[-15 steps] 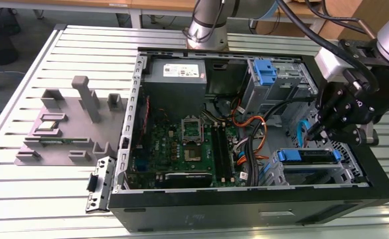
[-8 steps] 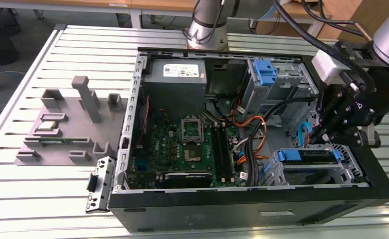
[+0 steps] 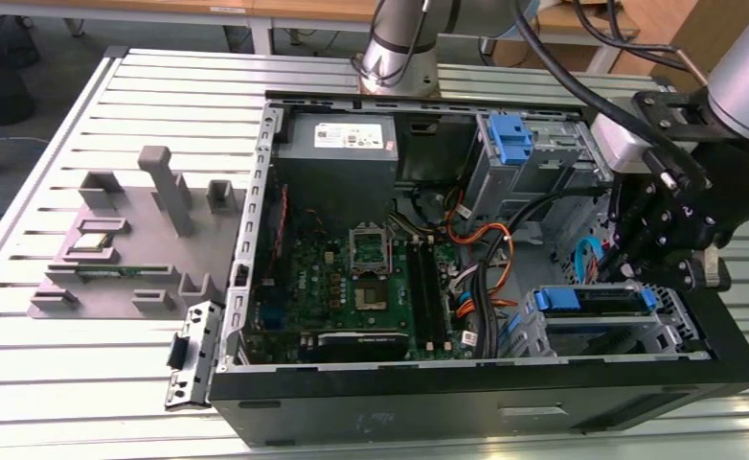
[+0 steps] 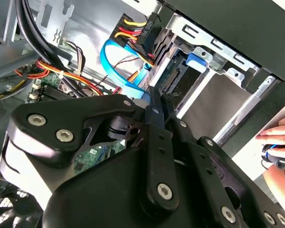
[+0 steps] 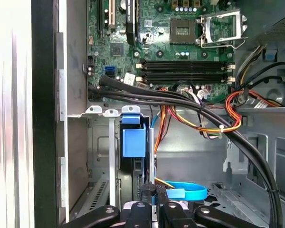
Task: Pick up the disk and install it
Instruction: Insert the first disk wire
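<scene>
pincer (image 5: 156, 191) nearly closed, likely on something thin, tips just beside the blue-railed disk (image 3: 595, 299) inside the computer case (image 3: 477, 407)

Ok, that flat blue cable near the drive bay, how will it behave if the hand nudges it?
The blue cable lies in a loose loop, so it probably flexes aside rather than resisting. It looks thin and flat, so likely light. It sits among other wires, so a hard shove might tug something.
</scene>
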`<state>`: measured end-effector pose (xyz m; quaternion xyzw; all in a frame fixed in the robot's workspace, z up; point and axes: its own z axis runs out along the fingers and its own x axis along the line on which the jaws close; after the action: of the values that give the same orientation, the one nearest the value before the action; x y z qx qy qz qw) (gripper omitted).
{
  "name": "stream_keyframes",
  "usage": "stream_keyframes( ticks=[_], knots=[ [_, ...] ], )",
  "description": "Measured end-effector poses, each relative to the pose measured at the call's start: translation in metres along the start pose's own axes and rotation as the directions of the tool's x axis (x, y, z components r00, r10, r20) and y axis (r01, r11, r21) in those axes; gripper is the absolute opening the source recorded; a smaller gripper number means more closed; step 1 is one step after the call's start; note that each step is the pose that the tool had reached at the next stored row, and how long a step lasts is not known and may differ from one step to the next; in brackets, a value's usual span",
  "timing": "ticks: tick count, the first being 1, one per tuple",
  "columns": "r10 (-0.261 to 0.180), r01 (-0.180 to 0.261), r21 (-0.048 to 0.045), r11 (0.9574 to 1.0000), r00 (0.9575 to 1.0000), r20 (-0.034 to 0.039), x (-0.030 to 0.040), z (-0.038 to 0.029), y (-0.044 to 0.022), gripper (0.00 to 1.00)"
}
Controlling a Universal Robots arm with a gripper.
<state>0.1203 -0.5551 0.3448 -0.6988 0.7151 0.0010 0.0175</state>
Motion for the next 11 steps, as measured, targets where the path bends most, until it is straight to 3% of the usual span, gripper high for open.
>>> stream_keyframes(
  ticks=[11],
  knots=[
    [-0.001,0.001,0.0245,0.9997,1.0,0.0006,0.0061,0.0043,0.0048,0.16]
  ],
)
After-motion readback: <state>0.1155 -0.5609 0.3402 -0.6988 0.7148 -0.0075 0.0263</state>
